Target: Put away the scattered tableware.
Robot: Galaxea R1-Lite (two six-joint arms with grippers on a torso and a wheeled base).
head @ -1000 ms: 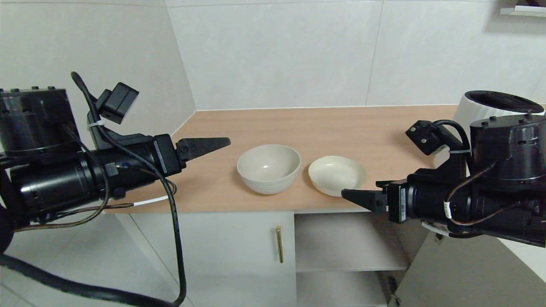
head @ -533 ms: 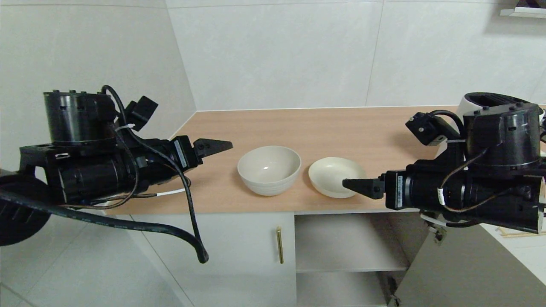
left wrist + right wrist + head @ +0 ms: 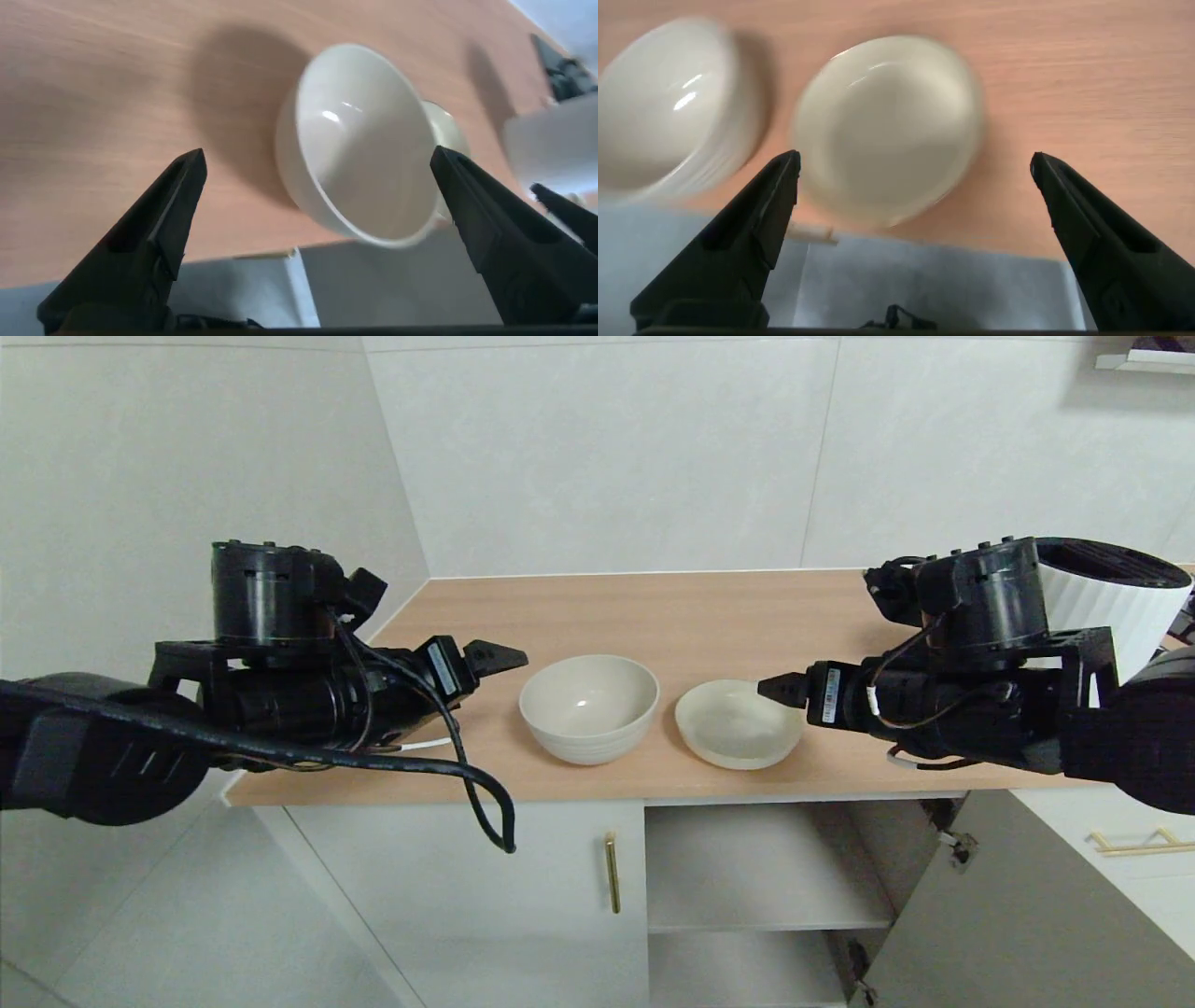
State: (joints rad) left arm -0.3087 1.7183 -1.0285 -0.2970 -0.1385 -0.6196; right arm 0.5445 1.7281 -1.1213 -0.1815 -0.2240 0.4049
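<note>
Two cream bowls sit near the front of the wooden counter (image 3: 709, 616). The deep bowl (image 3: 588, 705) (image 3: 360, 182) is on the left, and the shallow bowl (image 3: 738, 721) (image 3: 887, 126) stands close beside it on the right. My left gripper (image 3: 499, 658) (image 3: 318, 161) hovers just left of the deep bowl, open and holding nothing. My right gripper (image 3: 773, 689) (image 3: 915, 163) hangs over the shallow bowl's right rim, open and holding nothing. The deep bowl (image 3: 673, 112) also appears in the right wrist view.
A white ribbed cylinder with a black top (image 3: 1106, 588) stands at the counter's right end. Below the counter an open cabinet shows white shelves (image 3: 756, 859), its door (image 3: 980, 915) swung out to the right. A closed door with a gold handle (image 3: 611, 871) lies left of it.
Both arms have moved in toward the bowls. The right gripper moved from the counter's front edge to the shallow bowl's rim. The left gripper advanced slightly toward the deep bowl.
</note>
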